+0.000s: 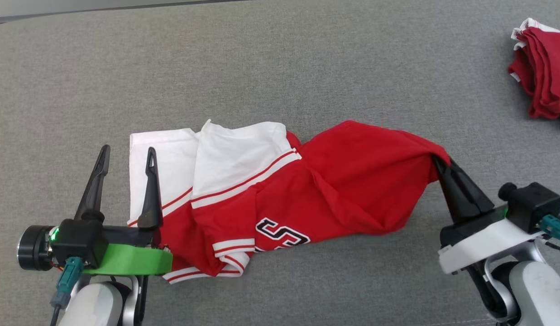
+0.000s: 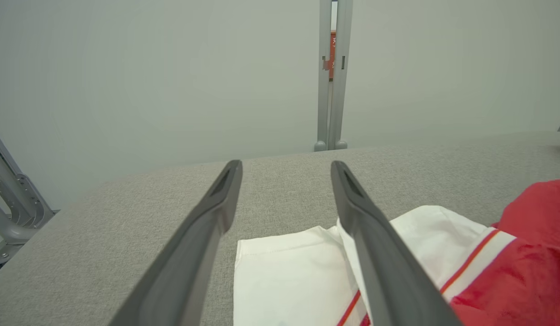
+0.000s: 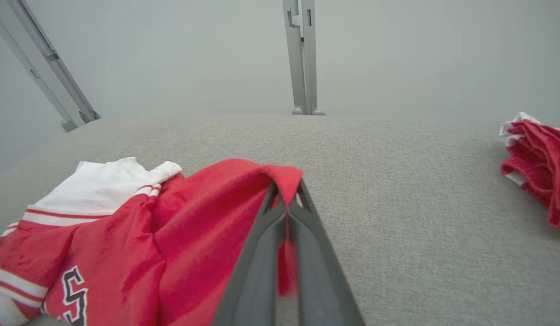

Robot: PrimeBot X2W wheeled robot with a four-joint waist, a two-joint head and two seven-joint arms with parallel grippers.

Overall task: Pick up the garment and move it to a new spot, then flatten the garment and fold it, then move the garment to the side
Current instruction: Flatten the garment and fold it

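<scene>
Here the garment point(image 1: 280, 190), a red and white jersey with dark lettering, lies crumpled across the middle of the grey surface point(image 1: 280, 68). Its white half lies toward 9 o'clock and its red half stretches toward 3 o'clock. At that 3 o'clock end the right gripper point(image 1: 444, 168) has its fingers pressed together on a pinch of red cloth, which rises off the surface in a small peak. At 9 o'clock the left gripper point(image 1: 128, 149) hovers with its fingers spread wide, holding nothing. One finger stands over the white edge, the other over bare surface. Far off at 2 o'clock sits a second heap of red cloth point(image 1: 542, 68), well apart from ours.

We judge the main risk to be the thinness of the hold. The right fingers seem to have only a fold near the edge, so a quick lift could let it slip out. With one end held alone, the rest may drag and bunch further, which would make flattening harder. Carrying it toward 2 o'clock could tangle it with the other heap.

We cannot tell how many layers the right fingers have caught, since their tips are buried in the cloth. The garment's near edge at 7 o'clock hides behind the left gripper's green mount point(image 1: 130, 262). The lettering is partly folded under, and we cannot say which end is the collar and which the hem.
</scene>
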